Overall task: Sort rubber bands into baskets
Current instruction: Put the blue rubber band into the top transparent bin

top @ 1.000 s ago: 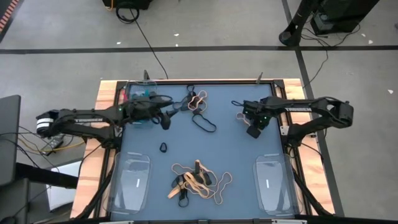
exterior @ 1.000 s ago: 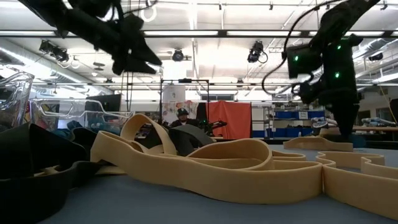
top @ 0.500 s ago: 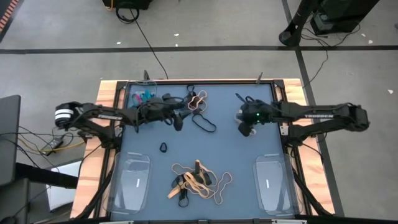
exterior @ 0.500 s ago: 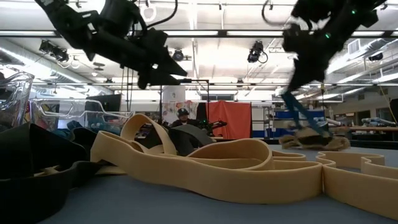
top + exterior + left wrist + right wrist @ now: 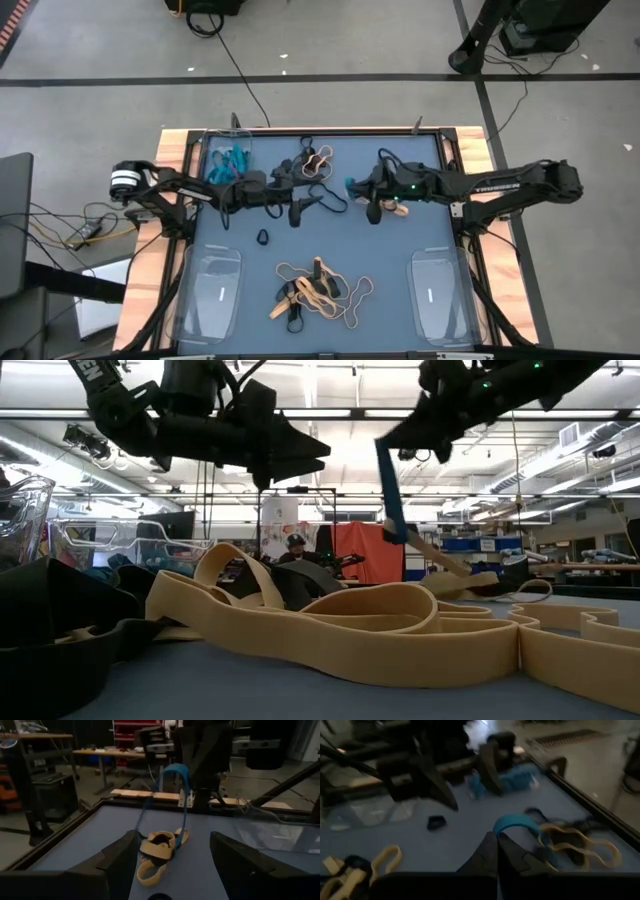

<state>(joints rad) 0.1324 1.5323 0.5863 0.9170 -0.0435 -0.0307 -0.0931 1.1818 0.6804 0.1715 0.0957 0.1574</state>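
My right fingers (image 5: 496,851) are pinching together on a teal-blue rubber band (image 5: 516,824), and the band is hanging from them as a thin loop above the middle of the counter (image 5: 400,245). A tan band (image 5: 159,851) is dangling tangled at its lower end, just over the counter surface. My left fingers (image 5: 172,857) are standing wide apart and holding nothing; they are hovering near the counter centre and pointing toward the right gripper, with the hanging band in front of them.

I am judging the task as only begun. In the high view, one clear basket (image 5: 228,158) at the far left corner is already holding a few teal bands (image 5: 230,157). The near-left basket (image 5: 209,292) and the near-right basket (image 5: 435,293) are looking empty. A fourth basket I cannot make out. Much is left: a big tangled pile of tan and black bands (image 5: 318,290) is lying at the near middle, a smaller cluster (image 5: 316,162) is lying at the far middle, and one small black loop (image 5: 262,237) is lying alone.

The bands are flat, soft strips, matt and limp, folding over each other. The baskets are smooth, see-through plastic with rounded corners. The counter is a plain blue mat inside a wooden frame (image 5: 165,150).
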